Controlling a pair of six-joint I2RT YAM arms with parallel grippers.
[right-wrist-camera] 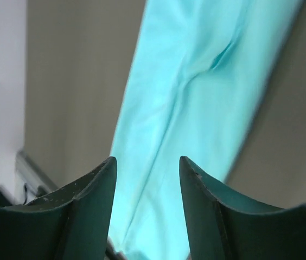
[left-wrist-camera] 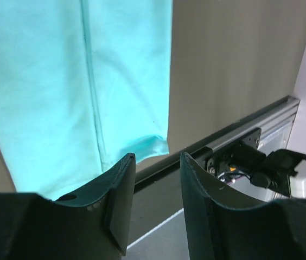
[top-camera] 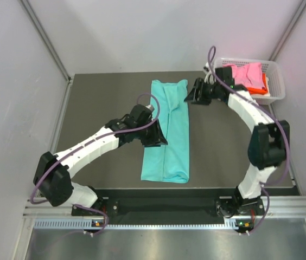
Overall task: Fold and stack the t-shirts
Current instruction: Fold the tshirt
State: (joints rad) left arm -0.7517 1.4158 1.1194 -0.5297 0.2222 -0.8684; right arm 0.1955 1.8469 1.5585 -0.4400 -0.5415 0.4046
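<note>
Left claw (left-wrist-camera: 155,162) is filling the bottom of its own wrist view, jaws standing spread with nothing between them. Right claw (right-wrist-camera: 146,162) is reading the same way: spread and pinching nothing. So we're not holding any cloth at the moment.

The teal t-shirt (top-camera: 169,135) is lying flat in the middle of the table (top-camera: 104,103). It's folded into a long narrow strip running near to far, with a fold line or seam running down its length. The pink t-shirt (top-camera: 248,75) and orange t-shirt (top-camera: 259,86) are sitting bunched in the white basket (top-camera: 276,81) at the far right corner, well apart from the strip.

We're judging the teal one as light, limp and a bit slippery, with no stiffness at all. Lifted from one point, it's going to sag and spill open. Better to pinch through all layers at the two corners of one short end, one claw on each, and keep it low while carrying that end over.

From above, the left claw is hanging over the strip's left edge, about mid-length. The right claw is sitting just beside the right edge at the far end, between the strip and the basket. Neither is touching the cloth. Neither is lining up on a corner yet, so we're expecting both to need repositioning.
</note>
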